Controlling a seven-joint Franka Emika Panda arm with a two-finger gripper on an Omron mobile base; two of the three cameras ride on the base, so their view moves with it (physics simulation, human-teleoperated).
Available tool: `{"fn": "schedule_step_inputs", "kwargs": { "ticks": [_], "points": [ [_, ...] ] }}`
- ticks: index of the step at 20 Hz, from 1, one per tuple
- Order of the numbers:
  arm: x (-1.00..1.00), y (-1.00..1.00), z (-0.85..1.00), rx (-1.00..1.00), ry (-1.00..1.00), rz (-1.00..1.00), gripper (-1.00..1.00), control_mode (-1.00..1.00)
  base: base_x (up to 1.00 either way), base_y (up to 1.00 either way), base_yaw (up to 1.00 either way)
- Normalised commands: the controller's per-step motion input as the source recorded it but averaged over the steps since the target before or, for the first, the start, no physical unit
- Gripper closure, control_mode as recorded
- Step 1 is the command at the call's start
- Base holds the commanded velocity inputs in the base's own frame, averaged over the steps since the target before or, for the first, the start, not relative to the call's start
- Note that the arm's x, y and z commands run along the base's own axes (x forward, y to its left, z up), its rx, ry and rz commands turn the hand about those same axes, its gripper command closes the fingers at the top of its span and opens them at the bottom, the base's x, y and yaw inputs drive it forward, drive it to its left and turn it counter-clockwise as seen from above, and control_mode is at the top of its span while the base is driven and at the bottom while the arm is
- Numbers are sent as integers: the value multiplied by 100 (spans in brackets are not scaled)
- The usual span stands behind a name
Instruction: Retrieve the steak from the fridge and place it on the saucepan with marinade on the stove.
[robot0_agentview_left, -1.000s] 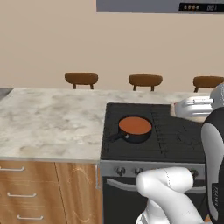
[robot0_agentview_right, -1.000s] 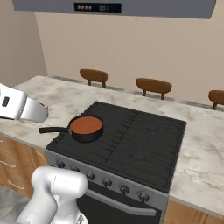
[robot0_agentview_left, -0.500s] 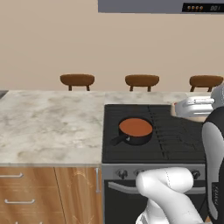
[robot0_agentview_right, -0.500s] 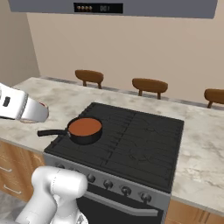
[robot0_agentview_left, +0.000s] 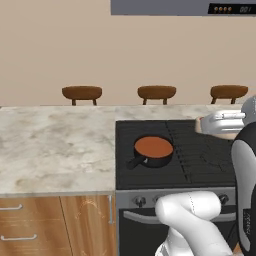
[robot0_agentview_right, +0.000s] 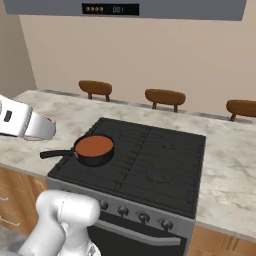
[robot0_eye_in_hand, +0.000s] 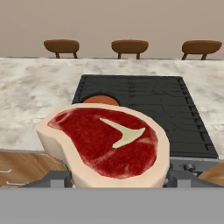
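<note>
Black stove (robot0_agentview_left: 200, 150) sits further left than before (base moved), steak (robot0_eye_in_hand: 107, 146) clawed

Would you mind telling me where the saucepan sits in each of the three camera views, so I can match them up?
Left base view: the saucepan sits at centre, on the stove's front-left grate, handle towards the lower left.
Right base view: left of centre, handle pointing left.
Hand view: just its orange-brown top peeks above the steak, left of centre.
Shared landmark: the three brown stools behind the counter.
</note>
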Motion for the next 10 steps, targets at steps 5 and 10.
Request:
{"fn": "schedule_step_inputs", "kwargs": {
  "ticks": [5, 10],
  "points": [
    [0, 0, 0, 0, 0, 0, 100, 100, 44, 7, -23],
    [0, 0, 0, 0, 0, 0, 100, 100, 35, 15, -25]
  ]
}}
